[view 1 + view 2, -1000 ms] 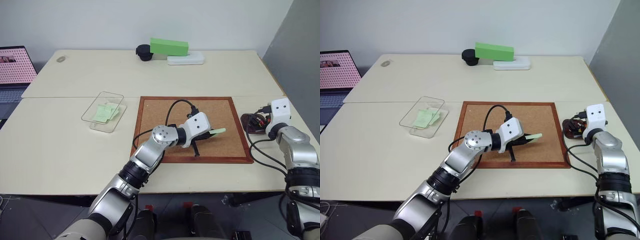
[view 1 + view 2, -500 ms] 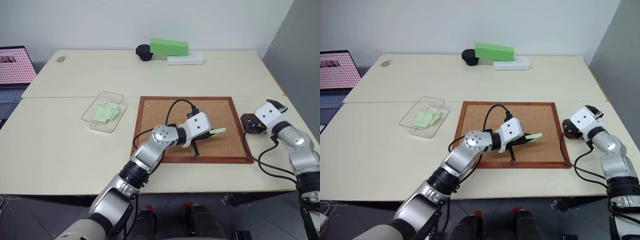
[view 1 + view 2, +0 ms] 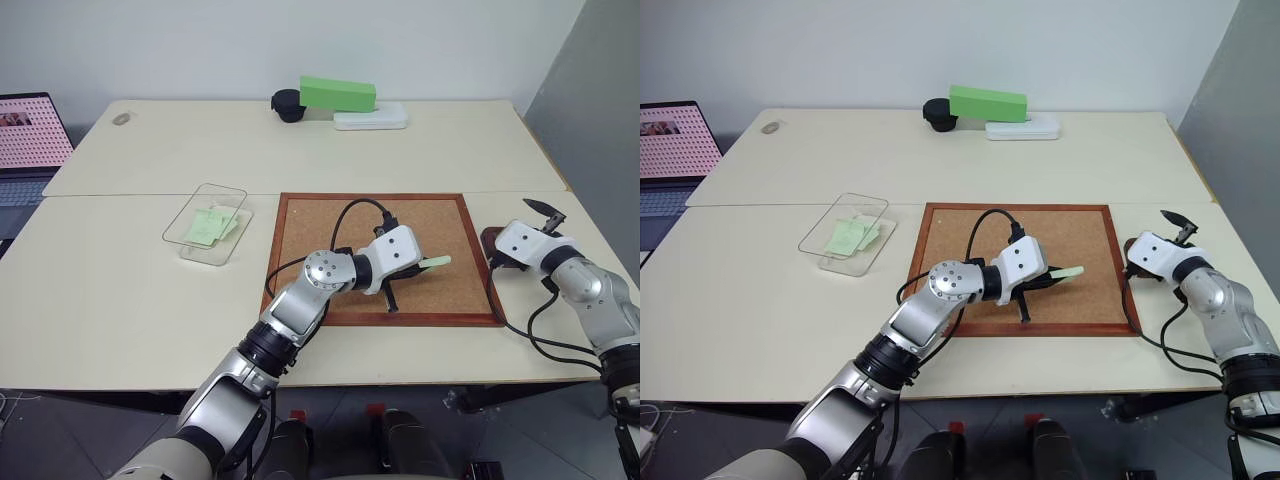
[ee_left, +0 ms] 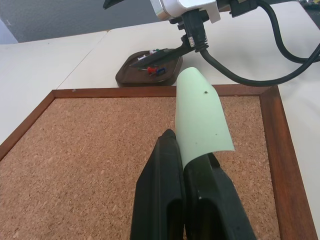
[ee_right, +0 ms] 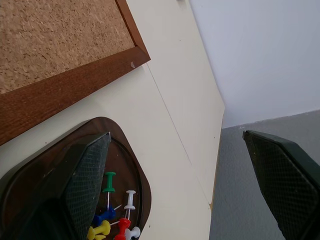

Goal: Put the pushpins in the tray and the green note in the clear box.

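Observation:
My left gripper (image 4: 186, 150) is shut on the green note (image 4: 200, 120), a pale green paper that curls up from its fingertips above the corkboard (image 3: 330, 235). The clear box (image 3: 205, 222) lies left of the board with green paper inside it. Right of the board sits the tray (image 5: 132, 160), dark reddish-brown. It holds the pushpins (image 5: 112, 220) in green, white, blue, red and yellow. My right gripper (image 5: 176, 134) stands open over the tray with nothing between its fingers. One finger (image 5: 85, 185) hangs above the dish, the other (image 3: 545, 208) points up.
At the back of the table a bright green block (image 3: 338, 94) rests on a black object (image 3: 288, 104) and a flat white box (image 3: 371, 117). A laptop (image 3: 28, 135) stands at the far left. The table's right edge runs just past the tray.
My right hand has rolled onto its side over the tray and shifted slightly left, so one finger now sticks up. The left arm and the note have not moved.

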`<state>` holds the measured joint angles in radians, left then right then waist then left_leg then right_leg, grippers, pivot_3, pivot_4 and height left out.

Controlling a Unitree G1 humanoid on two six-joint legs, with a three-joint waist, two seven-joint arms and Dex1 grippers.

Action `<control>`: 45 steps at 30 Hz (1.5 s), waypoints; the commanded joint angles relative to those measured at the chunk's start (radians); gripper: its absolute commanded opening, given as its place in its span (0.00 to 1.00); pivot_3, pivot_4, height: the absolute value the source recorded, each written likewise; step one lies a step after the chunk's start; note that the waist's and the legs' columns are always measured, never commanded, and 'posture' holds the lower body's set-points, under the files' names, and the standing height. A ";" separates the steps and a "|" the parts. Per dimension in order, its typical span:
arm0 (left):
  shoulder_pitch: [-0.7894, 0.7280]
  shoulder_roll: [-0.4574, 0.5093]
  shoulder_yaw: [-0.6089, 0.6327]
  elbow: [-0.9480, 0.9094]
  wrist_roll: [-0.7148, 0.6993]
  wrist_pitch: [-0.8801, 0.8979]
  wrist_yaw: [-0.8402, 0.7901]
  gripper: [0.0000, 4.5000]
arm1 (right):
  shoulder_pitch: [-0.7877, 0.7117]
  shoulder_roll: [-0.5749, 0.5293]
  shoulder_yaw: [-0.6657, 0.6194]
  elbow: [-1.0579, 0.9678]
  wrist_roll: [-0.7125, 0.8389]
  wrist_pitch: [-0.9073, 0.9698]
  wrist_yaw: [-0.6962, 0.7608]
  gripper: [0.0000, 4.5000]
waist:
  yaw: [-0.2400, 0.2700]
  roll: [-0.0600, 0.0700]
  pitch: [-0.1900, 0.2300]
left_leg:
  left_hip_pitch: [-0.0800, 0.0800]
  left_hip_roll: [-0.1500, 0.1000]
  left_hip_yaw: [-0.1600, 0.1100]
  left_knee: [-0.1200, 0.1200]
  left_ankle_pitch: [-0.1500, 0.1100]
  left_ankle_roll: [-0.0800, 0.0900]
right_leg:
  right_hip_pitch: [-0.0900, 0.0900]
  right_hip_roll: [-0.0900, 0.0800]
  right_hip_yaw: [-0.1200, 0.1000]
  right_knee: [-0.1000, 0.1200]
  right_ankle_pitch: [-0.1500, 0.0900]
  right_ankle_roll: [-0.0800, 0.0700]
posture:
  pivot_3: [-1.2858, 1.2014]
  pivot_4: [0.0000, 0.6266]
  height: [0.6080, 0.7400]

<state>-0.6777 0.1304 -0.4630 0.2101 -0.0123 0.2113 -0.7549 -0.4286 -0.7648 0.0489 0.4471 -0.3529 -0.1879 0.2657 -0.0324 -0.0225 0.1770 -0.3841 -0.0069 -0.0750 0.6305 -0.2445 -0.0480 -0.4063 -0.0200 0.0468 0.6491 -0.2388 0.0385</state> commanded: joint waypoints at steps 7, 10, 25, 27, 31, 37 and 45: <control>-0.017 0.016 0.104 -0.019 -0.036 0.049 0.014 0.00 | -0.031 0.228 -0.347 -0.211 0.602 0.419 0.142 1.00 | 0.000 0.000 0.000 | 0.000 0.000 -0.001 0.000 0.000 0.000 | 0.001 0.000 -0.001 0.001 0.000 0.000 | 0.52 0.24 1.00; -0.016 0.024 0.134 -0.018 -0.044 0.068 0.017 0.00 | -0.037 0.264 -0.410 -0.264 0.711 0.538 0.116 1.00 | 0.001 0.001 0.000 | 0.000 0.000 -0.001 0.001 0.000 0.000 | 0.001 0.000 -0.001 0.001 0.000 0.000 | 0.52 0.24 1.00; -0.007 0.042 0.178 -0.031 -0.043 0.105 0.026 0.00 | -0.243 0.467 -0.925 -0.227 1.399 0.951 -0.369 1.00 | 0.000 0.001 -0.001 | 0.000 0.000 -0.001 0.000 0.000 0.000 | 0.001 0.000 -0.001 0.002 0.000 0.000 | 0.52 0.24 1.00; -0.004 0.043 0.177 -0.034 -0.042 0.106 0.026 0.00 | -0.253 0.478 -0.943 -0.225 1.461 0.967 -0.399 1.00 | 0.000 0.001 -0.001 | 0.000 0.000 -0.001 0.000 0.000 0.000 | 0.001 0.000 -0.001 0.002 0.000 0.000 | 0.52 0.24 1.00; -0.003 0.043 0.174 -0.034 -0.039 0.104 0.028 0.00 | -0.253 0.485 -0.945 -0.229 1.543 0.987 -0.440 1.00 | -0.001 0.002 -0.001 | 0.000 0.000 -0.001 0.000 0.000 0.001 | 0.000 0.000 -0.001 0.003 0.000 0.000 | 0.52 0.24 1.00; -0.006 0.049 0.197 -0.042 -0.040 0.107 0.048 0.00 | -0.136 0.360 -0.649 -0.321 1.284 0.944 -0.268 1.00 | -0.001 0.003 -0.001 | 0.000 0.000 -0.001 0.000 0.000 0.001 | 0.000 0.000 -0.001 0.003 0.000 0.000 | 0.52 0.24 1.00; 0.003 0.091 0.378 -0.108 -0.021 0.151 0.265 0.00 | 0.031 0.109 -0.104 -0.466 0.653 0.450 0.048 1.00 | -0.014 0.003 -0.001 | 0.000 0.001 -0.001 0.000 0.000 0.001 | 0.000 0.001 -0.001 0.002 -0.003 0.005 | 0.52 0.24 1.00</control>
<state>-0.6674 0.2091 -0.1514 0.1641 -0.0372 0.3483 -0.5657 -0.3996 -0.6369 -0.1113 0.0462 0.4018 0.4034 0.2402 -0.0465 -0.0195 0.1762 -0.3839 -0.0058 -0.0759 0.6307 -0.2449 -0.0472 -0.4068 -0.0190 0.0454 0.6514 -0.2419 0.0436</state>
